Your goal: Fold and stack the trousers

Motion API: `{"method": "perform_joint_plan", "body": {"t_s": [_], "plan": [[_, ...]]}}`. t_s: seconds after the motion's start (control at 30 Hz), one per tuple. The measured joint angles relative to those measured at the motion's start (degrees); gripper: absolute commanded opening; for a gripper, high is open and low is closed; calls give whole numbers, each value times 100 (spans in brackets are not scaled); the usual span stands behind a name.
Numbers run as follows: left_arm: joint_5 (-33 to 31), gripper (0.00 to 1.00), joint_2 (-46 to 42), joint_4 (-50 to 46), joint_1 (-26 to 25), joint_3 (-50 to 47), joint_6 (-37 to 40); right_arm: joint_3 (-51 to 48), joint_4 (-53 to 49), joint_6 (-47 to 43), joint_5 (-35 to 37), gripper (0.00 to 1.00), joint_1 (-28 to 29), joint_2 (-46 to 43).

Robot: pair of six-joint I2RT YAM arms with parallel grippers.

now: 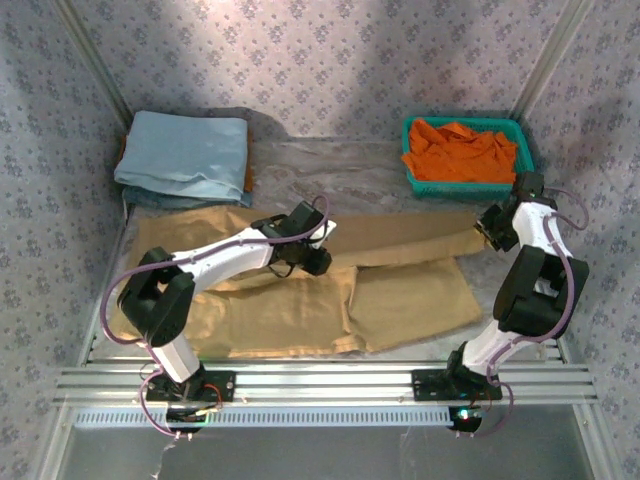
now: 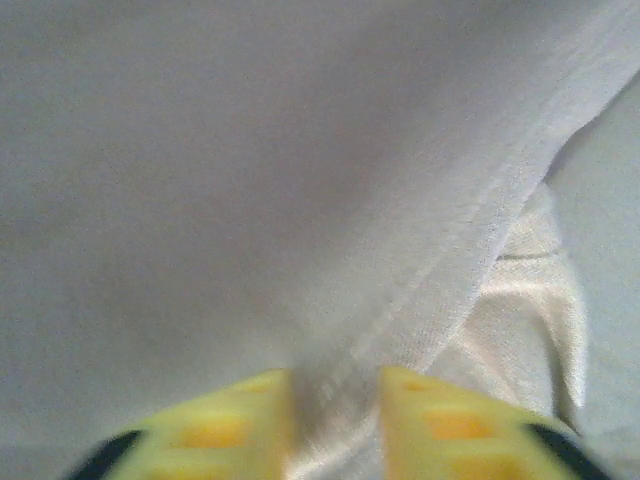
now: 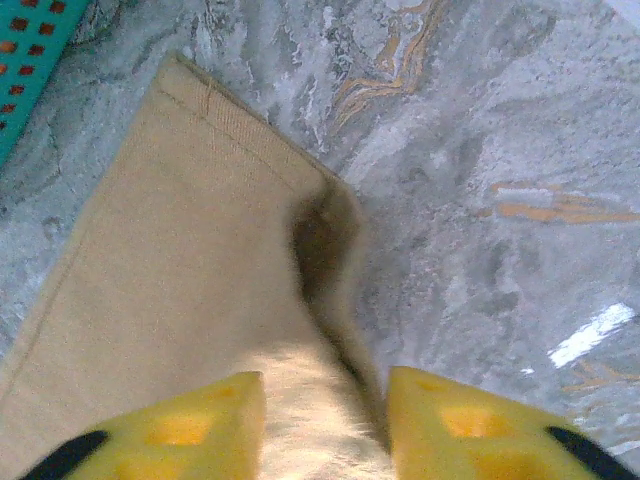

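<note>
Trousers (image 1: pixel 410 300): lying tan and mostly flat across the table (image 1: pixel 330 165) from 9 to 3 o'clock, with the far leg stretching out toward 3 o'clock.
Left gripper (image 2: pixel 335 390): over the middle of the trousers, at the crease between the legs. A seamed fold runs up between the yellow fingers, which are open and not pinching it.
Right gripper (image 3: pixel 325 395): at 3 o'clock on the far leg's hem corner. A ridge of cloth bunches between the fingers, but it is not pinched.
Step in hand: probably bringing the far leg over onto the near one.
Doing it well: lift both ends level, keep the edge taut between them, carry it toward 6 o'clock, match edge to edge, and let go only once it lies flat.
Risk: if both grips are thin, a jerk could pull the cloth free.
Far side: the blue cloth (image 1: pixel 185 150) at 11 o'clock and the basket (image 1: pixel 412 180) of orange clothing (image 1: pixel 460 150) at 1 o'clock are well apart from the fold.
</note>
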Motion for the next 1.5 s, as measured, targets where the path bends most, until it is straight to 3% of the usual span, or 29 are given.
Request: {"method": "perform_joint_plan", "body": {"t_s": [0.07, 0.2, 0.27, 0.33, 0.4, 0.47, 0.57, 0.67, 0.8, 1.27, 1.43, 1.5], "plan": [[9, 93, -11, -66, -42, -2, 0, -127, 7, 7, 24, 46, 79, -57], [-109, 94, -205, -219, 96, -17, -74, -315, -90, 35, 234, 46, 557, -435], [-254, 92, -444, -278, 433, -7, -223, -282, -87, 74, 372, 40, 1071, -721], [-413, 89, -590, -280, 925, 57, -459, -66, -114, 98, 466, 21, 1690, -767], [-546, 84, -605, -219, 1508, 122, -765, 367, -85, 101, 505, 7, 2393, -437], [-621, 79, -555, -79, 2138, 74, -1147, 763, 20, 111, 516, 0, 2951, 85], [-660, 78, -389, 240, 2863, -243, -1659, 1082, 164, 140, 525, 0, 3565, 938], [-599, 77, -59, 470, 3252, -623, -2070, 1340, 114, 138, 498, 0, 3919, 1781], [-461, 77, 431, 656, 3477, -826, -2415, 1847, -63, 116, 439, 0, 4017, 2503], [79, 79, 664, 1576, 3976, -739, -2830, 3958, -697, -168, 238, 3, 3639, 3838], [343, 83, 656, 1672, 4074, -745, -2833, 4304, -896, -356, 216, 7, 3639, 4002], [435, 88, 533, 1725, 4076, -859, -2813, 4299, -975, -431, 219, 16, 3665, 3967]]}}
